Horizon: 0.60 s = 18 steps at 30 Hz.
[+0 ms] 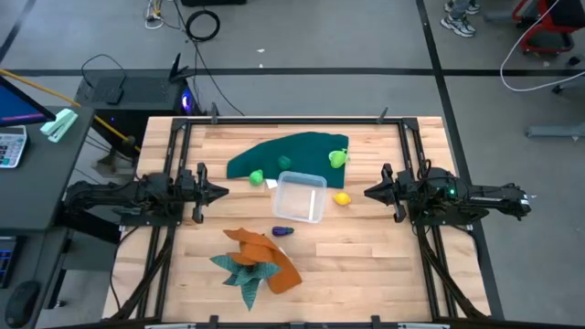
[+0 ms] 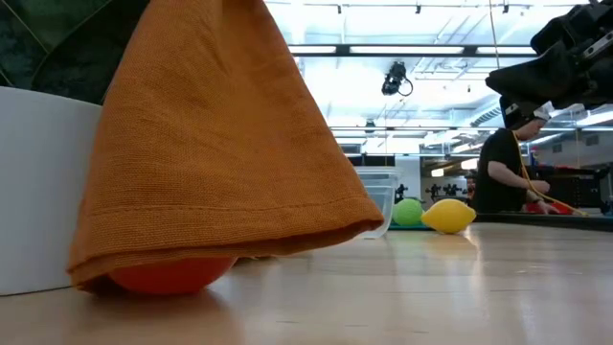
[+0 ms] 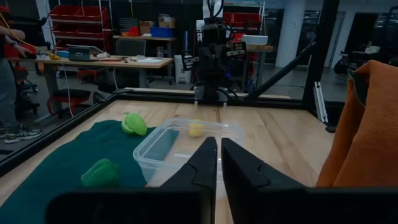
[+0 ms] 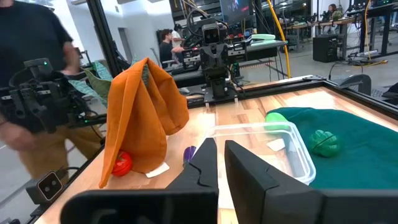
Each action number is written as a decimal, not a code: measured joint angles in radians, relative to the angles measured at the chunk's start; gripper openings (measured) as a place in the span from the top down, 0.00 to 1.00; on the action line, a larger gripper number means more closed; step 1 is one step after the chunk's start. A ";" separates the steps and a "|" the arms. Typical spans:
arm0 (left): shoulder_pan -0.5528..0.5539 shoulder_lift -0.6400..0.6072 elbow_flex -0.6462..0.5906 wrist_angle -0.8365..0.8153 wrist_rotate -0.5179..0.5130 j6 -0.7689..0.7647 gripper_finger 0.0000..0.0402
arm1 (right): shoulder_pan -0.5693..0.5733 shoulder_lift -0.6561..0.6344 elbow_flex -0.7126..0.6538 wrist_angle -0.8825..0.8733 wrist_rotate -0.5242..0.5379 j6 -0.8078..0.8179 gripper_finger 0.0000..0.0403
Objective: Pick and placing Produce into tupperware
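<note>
Both claws are nearly closed, with only a thin gap between the fingers, and they hold nothing; the left gripper (image 1: 222,192) waits at the left side of the table (image 1: 366,274) and the right gripper (image 1: 370,192) at the right side. The tupperware (image 1: 299,197) stands empty between them; the yellow fruit (image 1: 342,197) lies just beside it, the purple one (image 1: 281,231) near it, and two green ones (image 1: 339,157) (image 1: 257,176) rest on the dark green cloth (image 1: 292,152).

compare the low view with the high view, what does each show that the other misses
Only the low view shows a red toy fruit tucked under the draped orange cloth. Only the high view shows the small purple toy vegetable, the large dark green cloth, and both grippers, left and right, waiting either side. Both show the clear squarish plastic tub and the yellow toy lemon.
</note>
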 joint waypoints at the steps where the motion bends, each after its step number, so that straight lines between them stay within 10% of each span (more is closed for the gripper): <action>1: 0.000 0.000 0.000 0.000 0.000 -0.001 0.94 | 0.000 0.000 0.000 0.000 0.000 0.000 1.00; 18: 0.000 0.000 0.000 0.000 0.000 -0.001 0.92 | 0.000 0.000 0.000 0.000 0.000 0.000 1.00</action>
